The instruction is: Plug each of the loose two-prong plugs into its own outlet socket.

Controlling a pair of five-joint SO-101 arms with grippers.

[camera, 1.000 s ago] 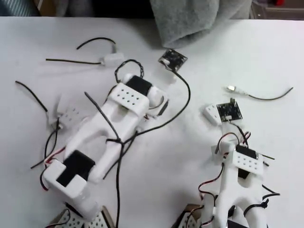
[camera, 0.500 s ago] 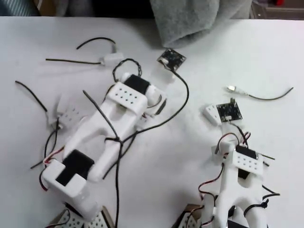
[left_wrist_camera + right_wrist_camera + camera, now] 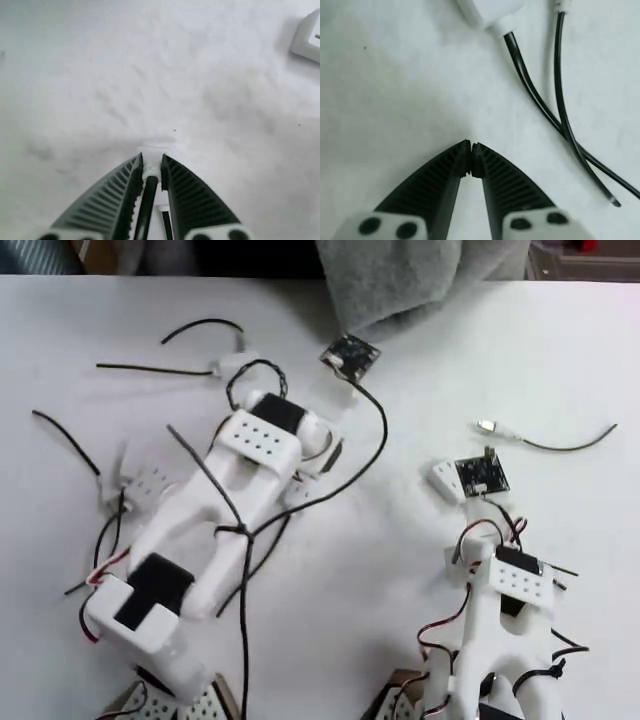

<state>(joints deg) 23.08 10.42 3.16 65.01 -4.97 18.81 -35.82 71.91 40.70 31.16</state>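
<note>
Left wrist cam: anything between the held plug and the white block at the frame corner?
Nothing visible. Bare table lies between the plug, shut in the left pincer, and the white block.

A white table stretches across the scene, seen from above, its matte top evenly lit with only soft, faint shadows. A piece of grey cloth hangs over the middle of the far edge and rests on the tabletop. Beyond that edge the room is dark, with a striped bluish object at the far left corner and dim, unclear shapes at the far right.
</note>
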